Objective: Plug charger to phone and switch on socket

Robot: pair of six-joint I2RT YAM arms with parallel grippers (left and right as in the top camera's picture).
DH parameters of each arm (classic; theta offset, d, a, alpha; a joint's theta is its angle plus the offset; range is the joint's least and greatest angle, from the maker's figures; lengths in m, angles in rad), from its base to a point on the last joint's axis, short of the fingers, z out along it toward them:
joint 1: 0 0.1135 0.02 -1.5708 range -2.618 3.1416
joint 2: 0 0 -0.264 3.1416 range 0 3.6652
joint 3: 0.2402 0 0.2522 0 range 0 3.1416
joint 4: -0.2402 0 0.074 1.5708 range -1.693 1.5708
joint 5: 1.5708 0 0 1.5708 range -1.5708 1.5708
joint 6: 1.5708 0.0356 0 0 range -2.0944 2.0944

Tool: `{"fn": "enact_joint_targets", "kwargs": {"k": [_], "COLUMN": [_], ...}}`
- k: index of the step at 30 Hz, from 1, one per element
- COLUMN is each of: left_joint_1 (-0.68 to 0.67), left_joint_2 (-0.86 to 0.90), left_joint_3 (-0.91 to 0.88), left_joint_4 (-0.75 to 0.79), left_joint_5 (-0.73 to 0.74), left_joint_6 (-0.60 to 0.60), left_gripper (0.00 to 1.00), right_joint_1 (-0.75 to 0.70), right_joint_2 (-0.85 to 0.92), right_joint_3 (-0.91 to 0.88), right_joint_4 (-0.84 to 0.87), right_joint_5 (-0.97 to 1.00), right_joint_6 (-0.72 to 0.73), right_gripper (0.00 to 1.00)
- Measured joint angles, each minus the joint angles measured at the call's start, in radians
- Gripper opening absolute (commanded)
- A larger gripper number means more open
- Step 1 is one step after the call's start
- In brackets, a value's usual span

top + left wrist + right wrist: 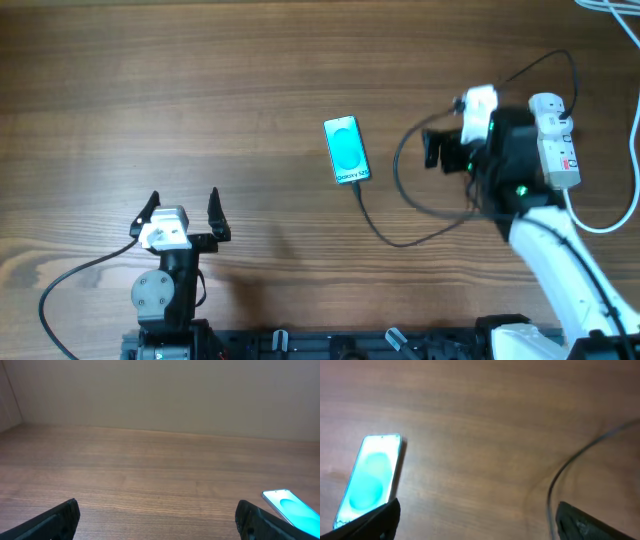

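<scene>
Cyan-lit phone (pixel 347 150) flat at mid-counter (pixel 250 80), with the charger (pixel 392 242) meeting its near edge; fully seated or not, cannot tell. Looks like plugging done or nearly so, with the switching not yet done. Right hand (pixel 431 150) between phone and socket (pixel 560 150), fingers apart, holding nothing. Left hand (pixel 183 212) well apart, likewise spread and empty. Calls next for turning the right hand toward the socket and pressing its switch with one fingertip.
</scene>
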Motion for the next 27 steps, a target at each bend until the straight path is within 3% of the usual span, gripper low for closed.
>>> {"fn": "enact_joint_targets", "kwargs": {"k": [14,23,27], "left_joint_1": [0.000,0.000,0.000], "left_joint_2": [0.000,-0.001,-0.001], "left_joint_3": [0.000,0.000,0.000], "left_joint_4": [0.000,0.000,0.000], "left_joint_5": [0.000,0.000,0.000], "left_joint_6": [0.000,0.000,0.000], "left_gripper": [1.00,1.00,1.00], "right_joint_1": [0.000,0.000,0.000], "right_joint_2": [-0.335,-0.561,-0.676], "right_joint_3": [-0.496,-0.620,-0.636], "right_joint_4": [0.231,0.257,0.182], "right_joint_5": [-0.018,-0.018,-0.018], "right_joint_6": [0.005,0.029,0.031], "right_gripper": [1.00,1.00,1.00]}}
